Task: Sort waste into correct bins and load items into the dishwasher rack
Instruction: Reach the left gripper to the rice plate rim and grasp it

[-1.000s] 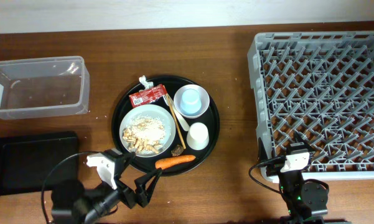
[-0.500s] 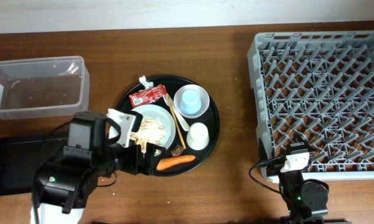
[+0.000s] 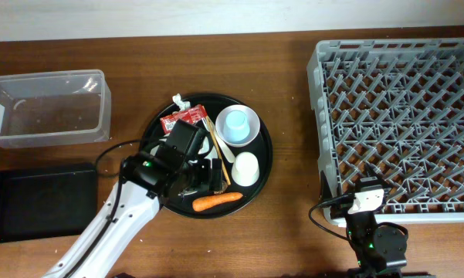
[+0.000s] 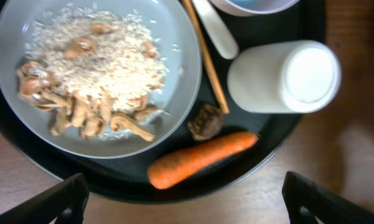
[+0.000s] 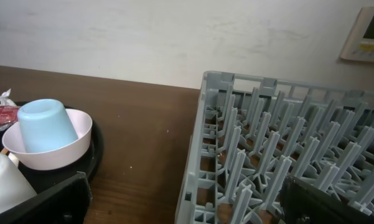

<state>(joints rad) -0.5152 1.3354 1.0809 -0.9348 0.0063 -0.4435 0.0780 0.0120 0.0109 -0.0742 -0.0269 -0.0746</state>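
Note:
My left gripper (image 3: pixel 207 177) is open and empty, hovering over the front of the round black tray (image 3: pixel 262 147). In the left wrist view its fingers (image 4: pixel 187 208) straddle the orange carrot (image 4: pixel 202 158) from above, not touching it. The white plate (image 4: pixel 174 81) holds grainy rice and brownish scraps (image 4: pixel 96 68); a brown lump (image 4: pixel 206 121) lies beside it. The arm hides most of the plate in the overhead view. The carrot (image 3: pixel 218 201), red wrapper (image 3: pixel 181 118), tissue (image 3: pixel 177 101), white bowl (image 3: pixel 251 120) with the light blue cup (image 3: pixel 235 123), small white cup (image 3: pixel 245 168) and pale sticks (image 4: pixel 205 59) are on the tray. My right gripper (image 5: pixel 187 205) is open and empty by the grey rack (image 5: pixel 286 155).
The clear tub (image 3: pixel 46 108) stands at the far left, with the shallow black tray (image 3: pixel 38 201) in front of it. The grey rack (image 3: pixel 401 116) fills the right side. A white spoon (image 4: pixel 215 31) lies next to the sticks. The right gripper hovers at the rack's front edge.
My left arm has swung from the table's front left up and right over the round tray, ending above the plate and carrot. The right arm has not moved.

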